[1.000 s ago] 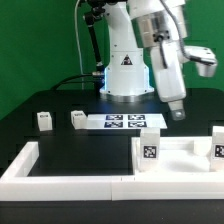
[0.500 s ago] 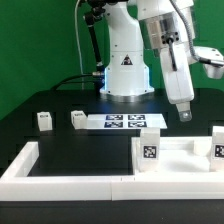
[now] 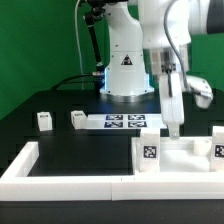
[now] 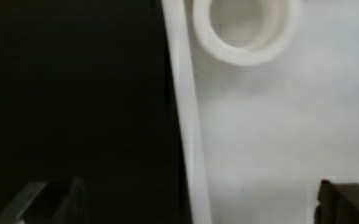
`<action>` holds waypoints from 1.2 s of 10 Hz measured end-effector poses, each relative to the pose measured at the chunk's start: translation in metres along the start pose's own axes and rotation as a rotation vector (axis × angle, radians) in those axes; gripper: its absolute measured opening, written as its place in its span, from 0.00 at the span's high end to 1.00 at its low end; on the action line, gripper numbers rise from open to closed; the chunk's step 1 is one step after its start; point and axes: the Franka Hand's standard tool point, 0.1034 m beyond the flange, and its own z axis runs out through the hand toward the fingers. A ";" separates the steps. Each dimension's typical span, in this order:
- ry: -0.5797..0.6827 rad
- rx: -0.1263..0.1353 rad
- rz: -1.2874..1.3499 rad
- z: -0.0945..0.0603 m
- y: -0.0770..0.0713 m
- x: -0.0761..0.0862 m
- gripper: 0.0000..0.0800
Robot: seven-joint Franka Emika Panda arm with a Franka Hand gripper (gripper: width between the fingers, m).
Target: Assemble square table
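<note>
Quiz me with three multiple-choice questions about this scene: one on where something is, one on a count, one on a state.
1. Where does the gripper hang?
A. over the far rim of the square panel
B. over the marker board
C. beyond the table's edge

2. How many loose legs lie apart from the panel?
A. none
B. two
C. five

3. How do the gripper's fingers stand?
A. open, holding nothing
B. shut on a leg
C. shut on the panel

Answers:
1 A: in the exterior view the gripper points down at the panel's far rim.
2 B: two small tagged blocks sit on the exterior view's left.
3 A: the wrist view shows the fingers wide apart, gripping nothing.
</note>
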 end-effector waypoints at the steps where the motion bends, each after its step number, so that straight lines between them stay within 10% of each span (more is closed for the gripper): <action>1: 0.005 -0.020 0.001 0.012 -0.004 -0.002 0.19; 5: 0.019 -0.001 0.001 0.023 -0.012 0.002 0.19; 7: 0.020 -0.002 0.001 0.023 -0.012 0.002 0.51; 8: 0.017 -0.018 -0.001 0.024 -0.006 0.001 0.51; 10: 0.010 -0.046 -0.009 0.024 0.003 0.001 0.90; 12: 0.010 -0.046 -0.034 0.024 0.003 0.001 0.91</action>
